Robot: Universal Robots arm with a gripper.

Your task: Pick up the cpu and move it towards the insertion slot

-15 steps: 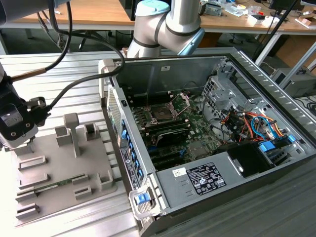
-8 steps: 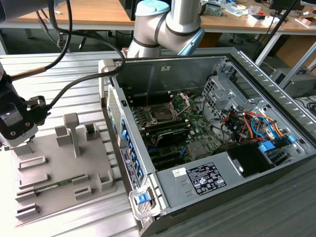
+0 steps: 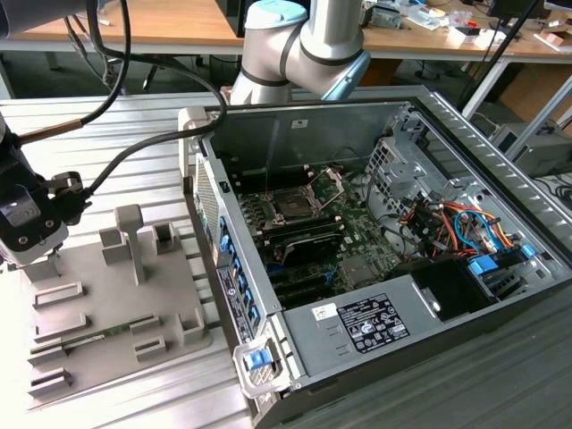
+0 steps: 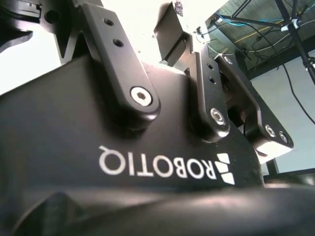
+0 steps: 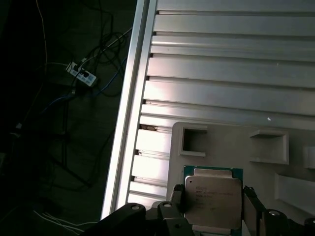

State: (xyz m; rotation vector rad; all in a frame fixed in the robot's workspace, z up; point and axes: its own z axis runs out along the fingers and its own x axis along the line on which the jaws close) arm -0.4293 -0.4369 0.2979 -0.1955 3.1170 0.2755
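The cpu, a thin square chip with a pale metal top and a green rim, lies between my gripper's two fingers. The fingers sit tight against two opposite edges of the chip, over the grey fixture plate. In the exterior view my gripper hangs at the far left, above the fixture plate's left corner. The insertion slot lies inside the open computer case, dark in the centre, with its metal retaining plate hinged up. The chip is off the plate.
The open computer case fills the exterior view's right, and its near wall stands between plate and socket. Grey blocks rise from the fixture plate. Black cables hang over the ribbed aluminium table. The table's edge drops to a dark floor.
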